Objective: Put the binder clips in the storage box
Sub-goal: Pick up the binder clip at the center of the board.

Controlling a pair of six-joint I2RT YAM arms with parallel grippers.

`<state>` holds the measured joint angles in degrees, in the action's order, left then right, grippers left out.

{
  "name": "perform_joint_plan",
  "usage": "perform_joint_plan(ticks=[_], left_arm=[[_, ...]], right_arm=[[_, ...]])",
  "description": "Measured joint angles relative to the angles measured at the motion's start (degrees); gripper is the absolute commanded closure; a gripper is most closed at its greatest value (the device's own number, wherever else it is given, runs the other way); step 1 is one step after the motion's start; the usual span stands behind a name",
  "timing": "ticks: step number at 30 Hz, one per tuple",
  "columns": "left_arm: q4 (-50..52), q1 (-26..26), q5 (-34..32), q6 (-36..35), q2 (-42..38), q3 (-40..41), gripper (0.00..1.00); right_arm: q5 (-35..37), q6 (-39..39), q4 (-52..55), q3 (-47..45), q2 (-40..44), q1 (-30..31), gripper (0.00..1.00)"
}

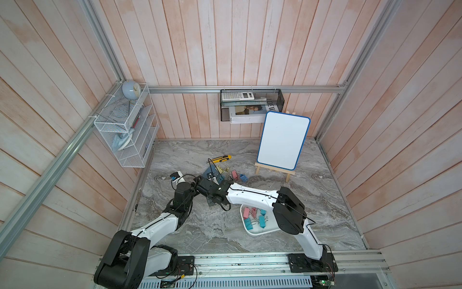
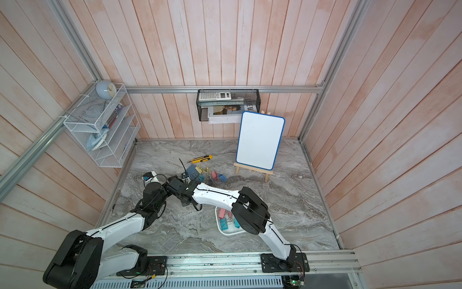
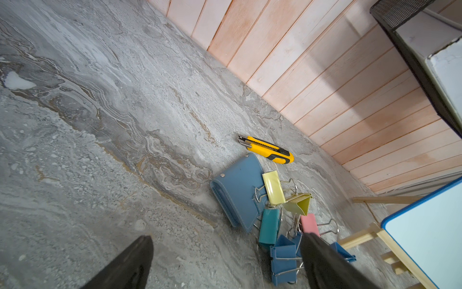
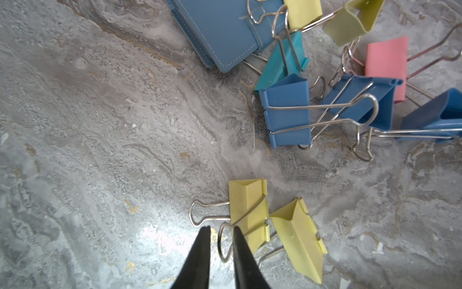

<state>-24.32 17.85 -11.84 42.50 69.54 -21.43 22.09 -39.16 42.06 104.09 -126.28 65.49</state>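
Loose binder clips (image 1: 235, 174) (image 2: 215, 174) in pink, blue, teal and yellow lie in a heap beside a blue pouch (image 4: 220, 32). The white storage box (image 1: 258, 232) (image 2: 226, 232) sits near the front right, half under my right arm, with several clips (image 1: 261, 221) inside. My right gripper (image 4: 221, 229) hangs low over the marble, jaws a narrow gap apart. The wire handle (image 4: 220, 246) of a yellow clip (image 4: 247, 207) lies in that gap, not visibly pinched; a second yellow clip (image 4: 297, 237) lies beside it. My left gripper (image 3: 226, 236) is wide open and empty, one finger (image 3: 320, 257) over the heap's blue clip (image 3: 283, 260).
A yellow-and-black utility knife (image 1: 221, 159) (image 3: 267, 150) lies behind the pouch (image 1: 208, 172). A whiteboard on a wooden easel (image 1: 283, 140) stands at the back right. A black mesh basket (image 1: 251, 105) and a white wire rack (image 1: 125, 135) hang on the walls. My two wrists overlap left of centre.
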Motion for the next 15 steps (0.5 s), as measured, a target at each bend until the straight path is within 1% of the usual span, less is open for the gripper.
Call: perform_joint_plan(ticks=[7,13,15], left_arm=[[0.0,0.0,0.0,0.0,0.04,0.0,0.03],[0.0,0.0,0.02,0.0,0.04,0.0,0.03],[-0.02,0.0,0.17,-0.02,0.04,0.0,0.03]], right_arm=[[0.2,0.13,0.04,0.0,0.0,0.0,0.94],[0.83,0.24,-0.26,-0.2,0.2,0.0,0.98],[0.9,0.24,-1.31,-1.62,1.25,0.0,1.0]])
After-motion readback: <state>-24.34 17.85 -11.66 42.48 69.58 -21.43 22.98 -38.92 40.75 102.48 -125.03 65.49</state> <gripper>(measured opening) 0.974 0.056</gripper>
